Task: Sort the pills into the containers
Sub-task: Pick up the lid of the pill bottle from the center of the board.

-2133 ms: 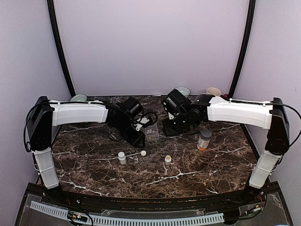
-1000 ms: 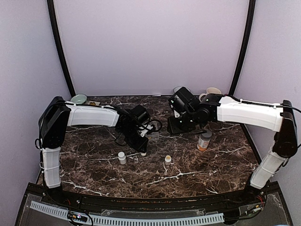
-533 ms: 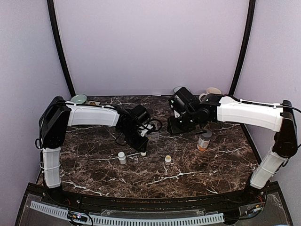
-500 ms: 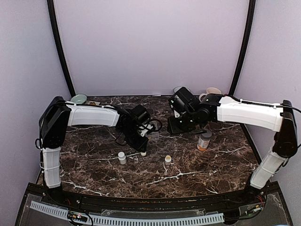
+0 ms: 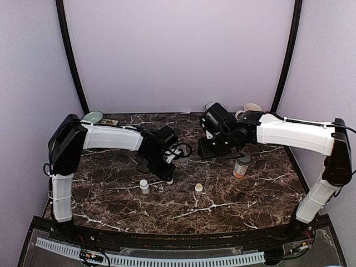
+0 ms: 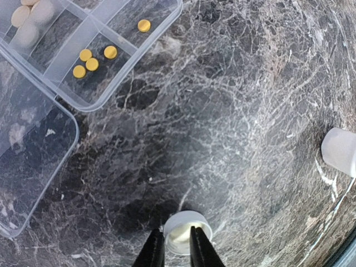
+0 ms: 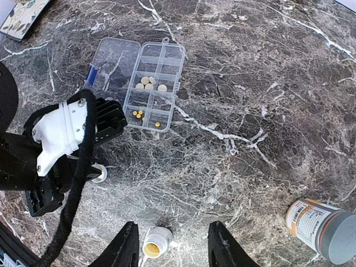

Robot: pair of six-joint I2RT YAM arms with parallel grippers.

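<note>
The clear pill box (image 7: 167, 53) lies open on the marble, its lid (image 7: 114, 58) folded out to the left. Several cream-white pills (image 7: 149, 83) sit in one compartment, and small yellow pills (image 7: 139, 114) in the compartments nearer me. The left wrist view shows the box's corner (image 6: 128, 67) with cream pills (image 6: 30, 16) and yellow pills (image 6: 92, 63). My left gripper (image 6: 173, 250) is low on the table, closing on the rim of a small white bottle cap (image 6: 186, 225), one finger inside it and one outside. My right gripper (image 7: 173, 247) is open and empty, high above an uncapped white bottle (image 7: 156, 242).
A capped white bottle (image 5: 144, 186) and the uncapped one (image 5: 198, 188) stand in front of the arms. An orange bottle with a grey cap (image 5: 241, 165) stands at the right. Bowls (image 5: 93, 116) (image 5: 253, 107) sit along the back edge.
My left gripper has come down to the white cap and is closing on its rim. My right arm has pulled back slightly and then held still.
</note>
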